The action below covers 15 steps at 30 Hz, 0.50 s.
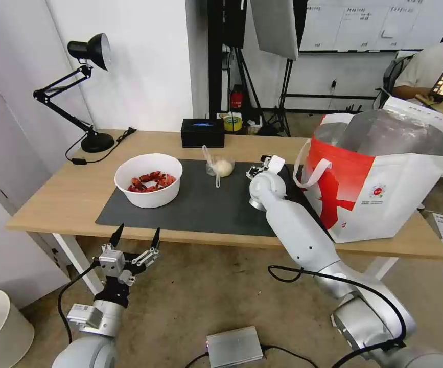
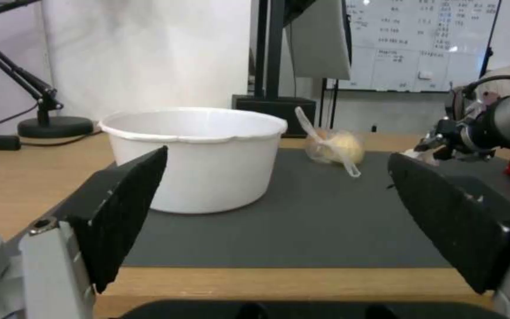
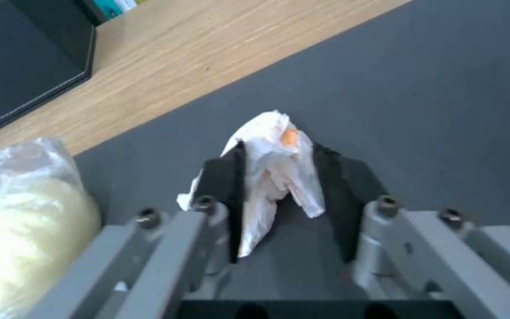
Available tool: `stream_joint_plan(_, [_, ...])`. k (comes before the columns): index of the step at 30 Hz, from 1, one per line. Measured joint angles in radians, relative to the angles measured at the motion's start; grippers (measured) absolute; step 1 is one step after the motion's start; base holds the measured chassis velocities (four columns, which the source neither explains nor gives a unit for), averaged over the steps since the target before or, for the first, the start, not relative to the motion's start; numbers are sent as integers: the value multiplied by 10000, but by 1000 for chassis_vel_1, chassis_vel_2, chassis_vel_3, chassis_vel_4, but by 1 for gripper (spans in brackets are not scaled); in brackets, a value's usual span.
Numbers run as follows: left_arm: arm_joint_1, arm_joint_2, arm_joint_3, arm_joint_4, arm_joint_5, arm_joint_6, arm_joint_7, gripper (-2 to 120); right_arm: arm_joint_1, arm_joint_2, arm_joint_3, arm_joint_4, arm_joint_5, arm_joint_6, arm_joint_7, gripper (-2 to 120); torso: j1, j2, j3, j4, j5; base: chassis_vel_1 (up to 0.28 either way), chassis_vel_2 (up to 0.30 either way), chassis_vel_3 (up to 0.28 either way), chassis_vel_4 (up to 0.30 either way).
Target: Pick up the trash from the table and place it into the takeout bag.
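Tissue (image 3: 276,164) is being pinched by the right end effector (image 3: 276,177) on the mat (image 3: 444,110); lifting toward the takeout bag (image 1: 385,194) is next (left end effector (image 1: 135,240) idling open in front of the worktop (image 1: 68,199)).

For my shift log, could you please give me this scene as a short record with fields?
right pincer: shut on tissue, over the mat
left pincer: open, in front of the table edge, facing the bowl
bowl: on mat, holds red shells
bun bag: on mat
takeout bag: open, on table's right end
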Motion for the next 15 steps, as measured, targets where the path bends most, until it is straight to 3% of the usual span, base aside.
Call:
stream_joint_plan(2, [-13,1,5,23,0,0,0,100,-1,0,16,-14,5,1,0,15,0,0,0,0,0,0,0,0,0])
stream_joint_plan(4, [-16,-5,15,35,1,0,1,100,-4,2,18,-15,6,1,0,13,0,0,0,0,0,0,0,0,0])
stream_joint_plan(15, [9,-101,31,46,13,-8,5,100,-16,12,13,-17,20,3,-12,11,0,0,0,0,0,0,0,0,0])
